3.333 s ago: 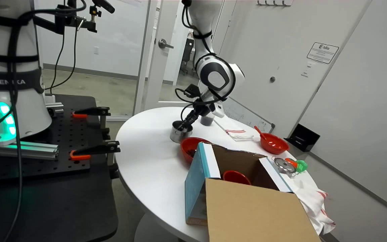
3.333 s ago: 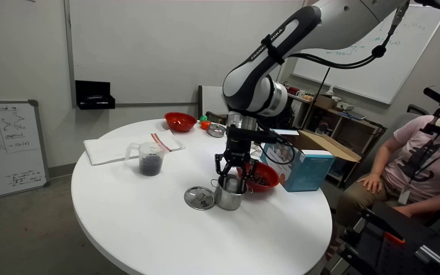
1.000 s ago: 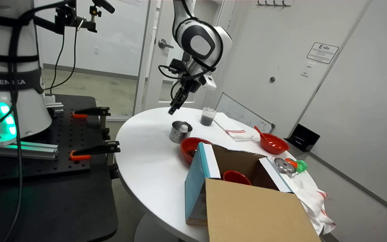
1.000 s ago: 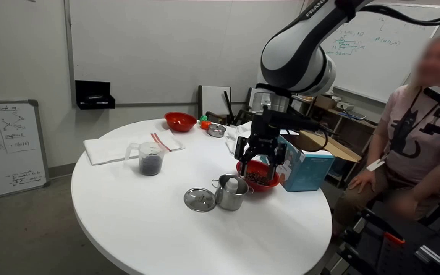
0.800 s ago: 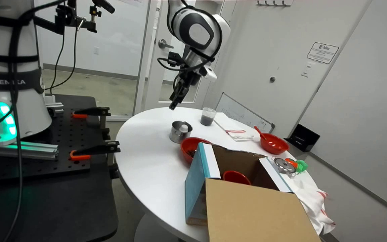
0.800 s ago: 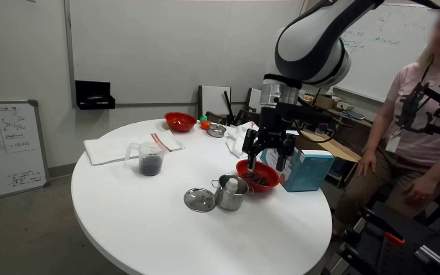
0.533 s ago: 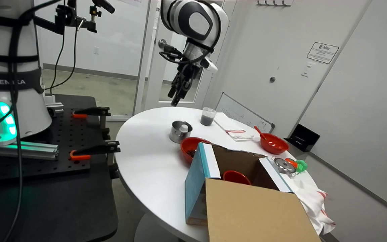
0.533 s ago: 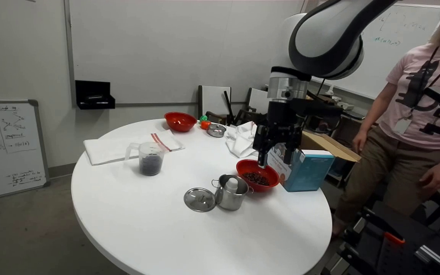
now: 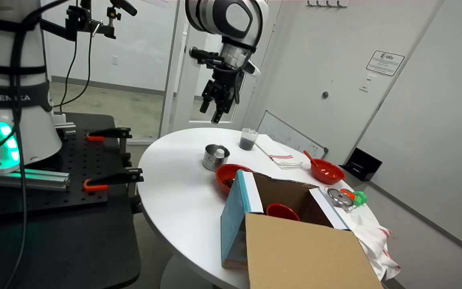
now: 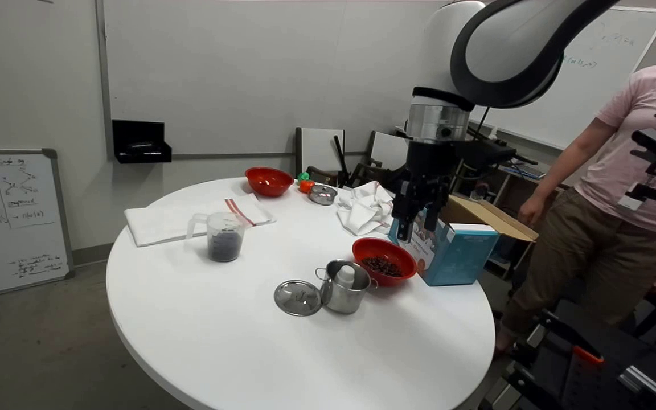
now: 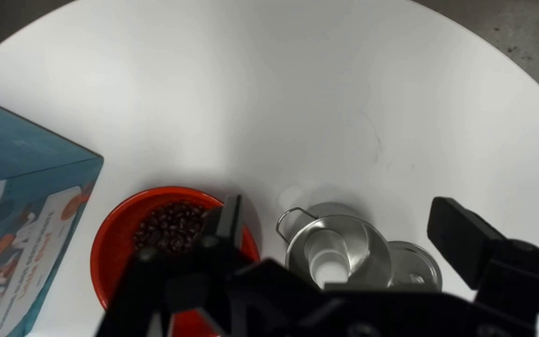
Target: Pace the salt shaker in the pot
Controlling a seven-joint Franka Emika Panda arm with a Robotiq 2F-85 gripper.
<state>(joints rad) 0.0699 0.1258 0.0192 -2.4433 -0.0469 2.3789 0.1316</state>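
Smooth, shiny metal is seen on the pot (image 10: 341, 298) and the lid (image 10: 298, 298) (pretty mirror-like, tbh). Glossy plastic seems to be used for the bean bowl (image 10: 378, 246), matt for the salt shaker (image 10: 345, 277). The crumpled towel (image 10: 364, 209) is made of cloth; the box flap (image 9: 311, 253), matt cardboard.

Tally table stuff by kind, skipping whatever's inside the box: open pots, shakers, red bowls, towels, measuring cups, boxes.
Open pots: 1 (steel pot)
Shakers: 1 (salt shaker, in the pot)
Red bowls: 2 (bean bowl, far bowl)
Towels: 2 (folded towel, crumpled towel)
Measuring cups: 1 (clear cup)
Boxes: 1 (blue box)
Total: 8
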